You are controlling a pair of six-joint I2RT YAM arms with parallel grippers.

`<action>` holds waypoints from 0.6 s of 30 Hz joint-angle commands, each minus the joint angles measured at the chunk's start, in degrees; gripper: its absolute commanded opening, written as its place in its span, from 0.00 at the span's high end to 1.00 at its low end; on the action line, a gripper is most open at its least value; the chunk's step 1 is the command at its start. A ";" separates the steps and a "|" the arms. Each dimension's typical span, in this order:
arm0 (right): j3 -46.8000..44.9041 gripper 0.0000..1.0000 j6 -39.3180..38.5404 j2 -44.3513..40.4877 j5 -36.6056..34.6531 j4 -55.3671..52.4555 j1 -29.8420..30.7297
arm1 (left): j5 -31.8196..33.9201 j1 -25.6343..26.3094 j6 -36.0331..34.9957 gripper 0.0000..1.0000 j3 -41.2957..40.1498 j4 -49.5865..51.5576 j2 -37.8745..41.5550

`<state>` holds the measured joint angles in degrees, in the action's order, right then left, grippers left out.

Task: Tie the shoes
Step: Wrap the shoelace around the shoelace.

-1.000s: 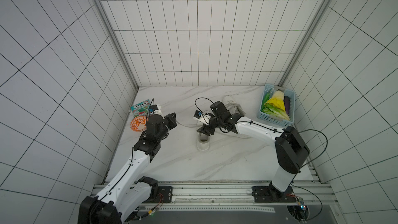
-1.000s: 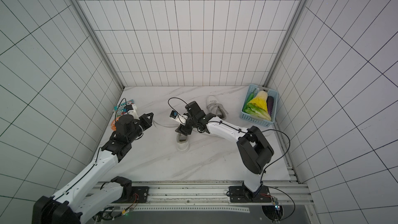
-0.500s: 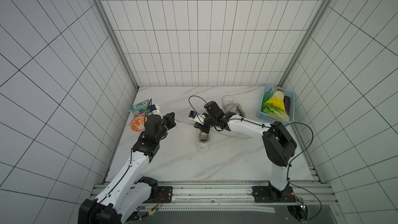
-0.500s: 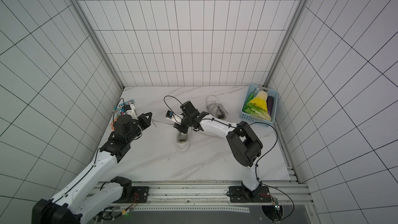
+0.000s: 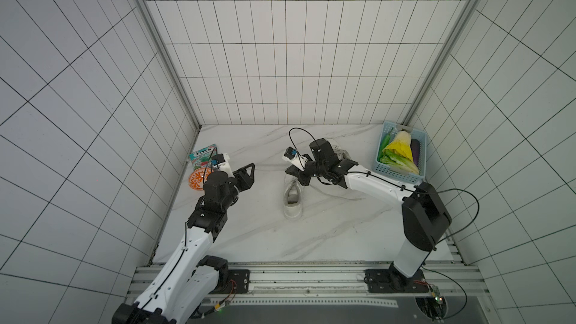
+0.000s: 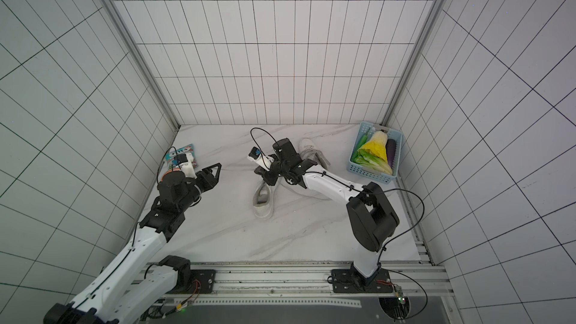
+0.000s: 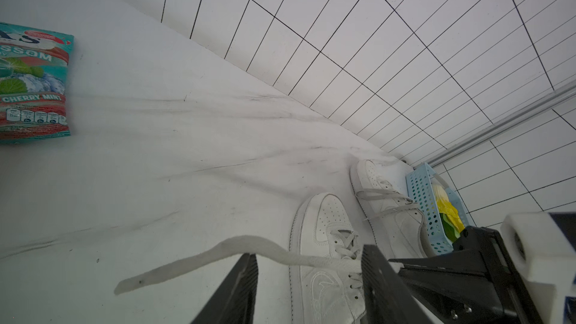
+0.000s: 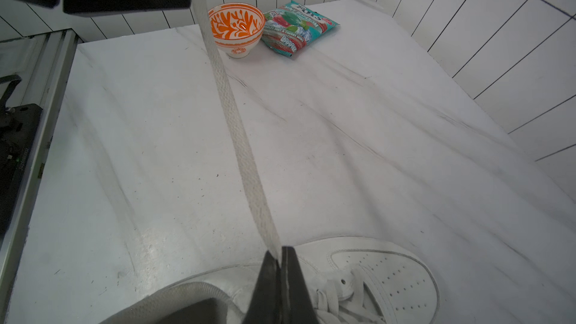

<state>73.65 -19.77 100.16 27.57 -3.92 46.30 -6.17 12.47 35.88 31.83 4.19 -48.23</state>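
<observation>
Two white shoes lie on the marble table. The near shoe (image 5: 293,204) (image 6: 263,204) (image 8: 374,263) points to the back wall. The far shoe (image 6: 311,148) (image 7: 389,201) lies behind my right arm. My right gripper (image 5: 294,174) (image 8: 280,252) hovers over the near shoe's tongue, shut on its flat lace (image 8: 237,126). The lace stretches leftward to my left gripper (image 5: 246,176) (image 7: 307,254). That gripper stands open, and the lace (image 7: 265,246) lies loosely across its two fingers, its free end hanging past them.
An orange-patterned bowl (image 5: 198,179) (image 8: 237,26) and a teal candy bag (image 5: 204,155) (image 7: 31,85) sit at the left wall, just behind my left gripper. A blue basket (image 5: 402,154) (image 7: 430,201) of vegetables stands at the back right.
My left gripper has opened and let go of the lace. My right gripper has risen over the near shoe and shut on the lace.
</observation>
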 commanded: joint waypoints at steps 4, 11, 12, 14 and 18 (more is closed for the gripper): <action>-2.14 1.00 1.99 -1.87 1.92 2.52 -1.10 | 4.53 0.65 -0.70 0.46 -0.54 5.16 1.45; -3.61 1.00 2.46 -2.73 3.07 3.73 -2.00 | -6.20 -4.48 -0.51 0.38 -4.33 -2.18 4.49; -3.69 1.00 2.52 -2.64 3.01 3.90 -1.98 | -10.01 -4.52 -0.50 0.38 -5.01 -5.97 3.93; -3.89 1.00 2.71 -2.48 3.10 3.92 -2.18 | -18.14 -4.35 1.39 0.38 -5.73 -12.66 1.34; -4.56 1.00 3.05 -2.58 3.32 4.77 -2.27 | -28.64 -3.02 3.63 0.37 -2.79 -17.06 -6.42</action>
<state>70.61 -17.63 99.53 29.61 -1.02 44.58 -22.76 8.60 38.06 27.11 -5.37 -51.05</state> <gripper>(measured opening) 0.045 0.633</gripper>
